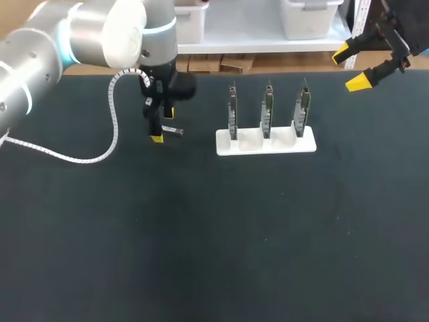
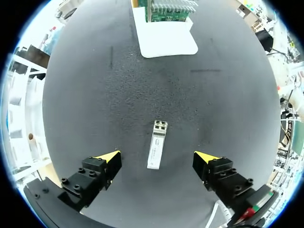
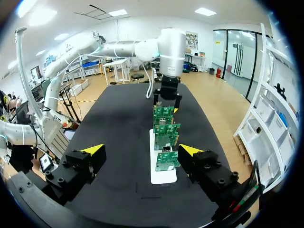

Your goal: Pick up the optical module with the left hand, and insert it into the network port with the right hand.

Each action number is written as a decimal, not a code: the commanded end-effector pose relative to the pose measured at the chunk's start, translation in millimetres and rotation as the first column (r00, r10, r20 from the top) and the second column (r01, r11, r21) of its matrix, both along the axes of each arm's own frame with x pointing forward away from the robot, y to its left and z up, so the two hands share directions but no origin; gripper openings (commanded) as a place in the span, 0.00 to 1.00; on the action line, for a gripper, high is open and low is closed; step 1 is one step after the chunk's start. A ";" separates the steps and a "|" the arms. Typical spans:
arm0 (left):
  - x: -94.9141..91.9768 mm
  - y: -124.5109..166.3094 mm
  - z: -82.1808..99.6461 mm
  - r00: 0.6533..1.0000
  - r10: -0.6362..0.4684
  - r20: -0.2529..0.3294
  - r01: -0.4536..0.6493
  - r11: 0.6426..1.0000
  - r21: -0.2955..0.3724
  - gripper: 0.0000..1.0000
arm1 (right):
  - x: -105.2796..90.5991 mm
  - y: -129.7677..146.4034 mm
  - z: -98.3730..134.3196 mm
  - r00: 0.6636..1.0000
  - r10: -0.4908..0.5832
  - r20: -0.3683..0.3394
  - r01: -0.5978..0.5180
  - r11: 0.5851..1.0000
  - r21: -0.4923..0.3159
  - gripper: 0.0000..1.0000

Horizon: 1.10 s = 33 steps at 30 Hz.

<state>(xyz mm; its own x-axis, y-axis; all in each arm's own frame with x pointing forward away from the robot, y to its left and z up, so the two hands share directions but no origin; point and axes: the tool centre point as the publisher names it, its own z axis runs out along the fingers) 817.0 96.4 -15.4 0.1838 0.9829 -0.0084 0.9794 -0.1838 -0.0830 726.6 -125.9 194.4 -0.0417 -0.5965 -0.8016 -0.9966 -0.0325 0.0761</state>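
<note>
Silver optical module point(image 2: 157, 145) lies untouched between the spread fingers of the left gripper point(image 2: 157, 157), its long axis crossing their closing line.

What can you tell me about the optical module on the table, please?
The optical module is a slim, silvery, metal-looking bar with a pale label along its top and two small openings at the end facing the white stand. It lies flat and free on the dark table, lengthwise within the open left gripper, touching neither finger. Only the table touches it.
</note>
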 end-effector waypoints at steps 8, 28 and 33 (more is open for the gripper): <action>14.9 4.0 -7.3 0.998 0.006 -0.059 -0.005 1.000 0.014 1.00 | -0.6 0.0 -0.4 1.000 -0.001 0.002 0.001 1.000 0.000 1.00; 9.0 4.0 -13.2 0.998 -0.007 -0.065 0.008 1.000 0.006 0.00 | -0.6 0.0 -0.4 1.000 -0.001 0.002 0.001 1.000 0.000 1.00; 10.3 5.1 -10.1 0.993 0.016 -0.114 -0.029 0.993 -0.116 0.00 | -0.6 0.0 -0.4 1.000 -0.001 0.002 0.001 1.000 0.000 1.00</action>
<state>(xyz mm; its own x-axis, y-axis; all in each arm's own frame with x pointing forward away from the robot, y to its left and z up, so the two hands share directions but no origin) 816.6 93.1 -20.5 0.1740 0.9821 -0.0722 0.9746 -0.1823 -0.1302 726.6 -125.9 194.4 -0.0417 -0.5965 -0.8016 -0.9966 -0.0326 0.0761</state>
